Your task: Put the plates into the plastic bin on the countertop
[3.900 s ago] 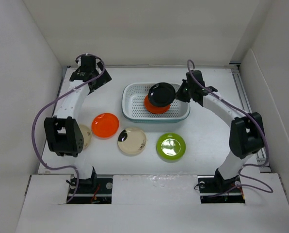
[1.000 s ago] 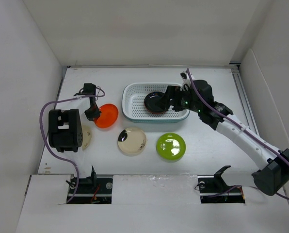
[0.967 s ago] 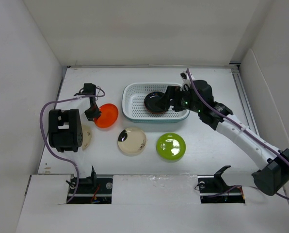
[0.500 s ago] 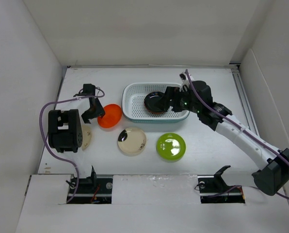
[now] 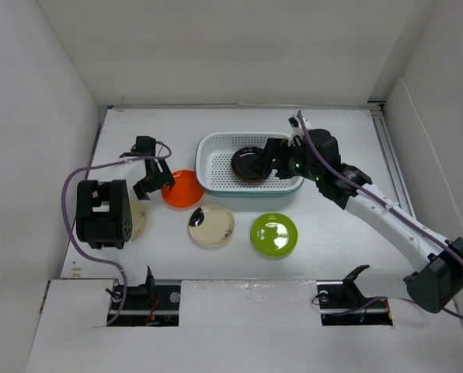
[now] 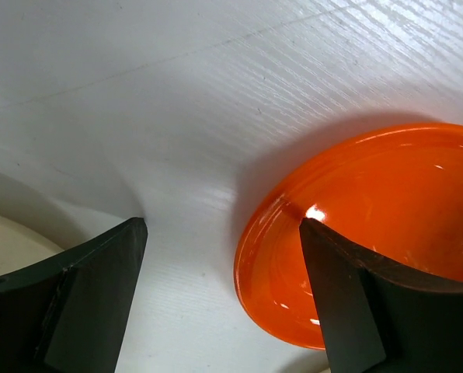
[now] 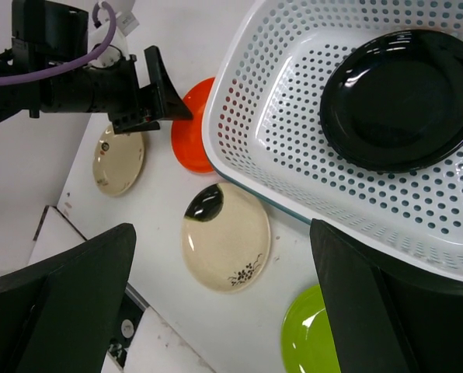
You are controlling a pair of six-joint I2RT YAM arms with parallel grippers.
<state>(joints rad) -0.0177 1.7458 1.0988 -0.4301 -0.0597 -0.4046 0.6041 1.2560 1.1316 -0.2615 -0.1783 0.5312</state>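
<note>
The white perforated plastic bin (image 5: 213,177) stands at the middle back of the countertop (image 5: 332,225), with a black plate (image 5: 251,162) inside it. An orange plate (image 5: 182,189) lies just left of the bin. My left gripper (image 5: 155,180) is open at that plate's left edge. In the left wrist view the orange plate (image 6: 371,225) has its rim between the spread fingers (image 6: 99,295), and the right finger reaches over the plate. My right gripper (image 5: 274,159) hovers open over the bin's right part, holding nothing. In the right wrist view the black plate (image 7: 402,101) rests in the bin (image 7: 247,132).
A tan plate with a black patch (image 5: 210,225) and a lime green plate (image 5: 274,235) lie in front of the bin. Another tan plate (image 5: 136,220) is half hidden behind the left arm's body (image 5: 103,214). White walls enclose the countertop on three sides.
My left gripper has come down to the orange plate, which has shifted right toward the bin. The right arm has moved up and aside, and its gripper has opened.
</note>
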